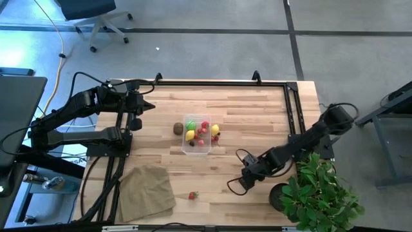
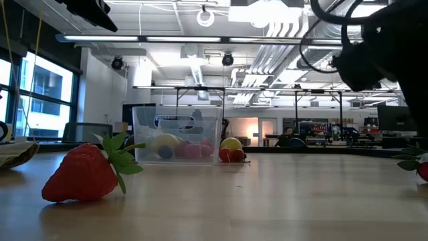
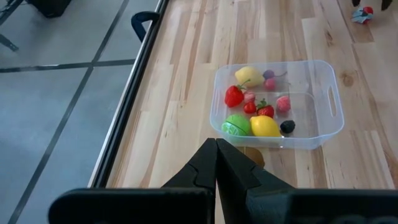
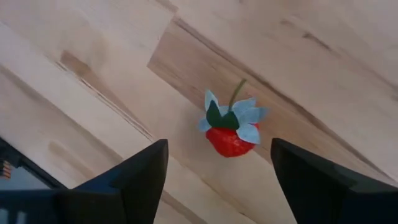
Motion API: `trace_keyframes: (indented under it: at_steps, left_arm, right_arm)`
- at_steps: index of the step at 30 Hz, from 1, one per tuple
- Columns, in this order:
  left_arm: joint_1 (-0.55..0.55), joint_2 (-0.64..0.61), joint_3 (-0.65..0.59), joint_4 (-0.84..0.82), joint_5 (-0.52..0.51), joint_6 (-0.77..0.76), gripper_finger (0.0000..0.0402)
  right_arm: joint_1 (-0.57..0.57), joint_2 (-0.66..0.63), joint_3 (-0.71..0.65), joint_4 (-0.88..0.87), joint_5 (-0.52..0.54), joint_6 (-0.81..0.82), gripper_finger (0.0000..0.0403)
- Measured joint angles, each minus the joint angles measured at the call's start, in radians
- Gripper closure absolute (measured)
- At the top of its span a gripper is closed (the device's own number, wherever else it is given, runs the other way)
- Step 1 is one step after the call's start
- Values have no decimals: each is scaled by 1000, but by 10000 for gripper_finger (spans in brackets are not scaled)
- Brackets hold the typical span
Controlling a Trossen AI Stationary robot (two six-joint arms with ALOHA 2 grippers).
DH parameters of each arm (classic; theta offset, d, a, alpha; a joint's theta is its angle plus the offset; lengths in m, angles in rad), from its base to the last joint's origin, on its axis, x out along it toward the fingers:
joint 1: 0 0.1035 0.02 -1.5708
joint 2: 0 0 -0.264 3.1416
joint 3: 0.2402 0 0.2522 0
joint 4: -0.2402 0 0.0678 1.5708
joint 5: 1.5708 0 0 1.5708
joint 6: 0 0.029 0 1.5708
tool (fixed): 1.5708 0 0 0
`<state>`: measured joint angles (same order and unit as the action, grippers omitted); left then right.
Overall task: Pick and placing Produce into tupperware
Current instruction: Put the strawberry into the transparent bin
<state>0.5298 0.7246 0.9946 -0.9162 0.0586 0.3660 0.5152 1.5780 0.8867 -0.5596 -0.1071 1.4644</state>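
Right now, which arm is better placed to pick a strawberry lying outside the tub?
Right. Its open gripper frames the strawberry, near it on the table. The left gripper waits shut beyond the tub.

Both arms are dark, near-black, built of chunky jointed segments. The right arm (image 1: 302, 145) carries a looping black cable (curled near its wrist). The left hand (image 3: 216, 163) has two matte black, wedge-shaped fingers (image 3: 239, 174) with smooth faces.

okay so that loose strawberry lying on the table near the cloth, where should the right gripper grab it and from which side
Grip the strawberry across its red body, below the leafy cap, coming down from above. It lies on its side on bare table, with nothing close around it. The right gripper, open, points at another strawberry; the thin stem probably gives no hold.
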Motion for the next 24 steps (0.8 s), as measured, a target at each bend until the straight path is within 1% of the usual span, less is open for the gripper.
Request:
trace_keyframes:
  at_steps: [8, 15, 24]
  left_arm:
    - [0, 0, 0, 0, 0, 0, 401]
    - [0, 0, 0, 0, 0, 0, 401]
    - [0, 0, 0, 0, 0, 0, 401]
  right_arm:
    - [0, 62, 0, 20, -16, 0, 128]
    - [0, 73, 0, 35, 53, 19, 128]
    - [9, 103, 3, 44, 35, 9, 128]
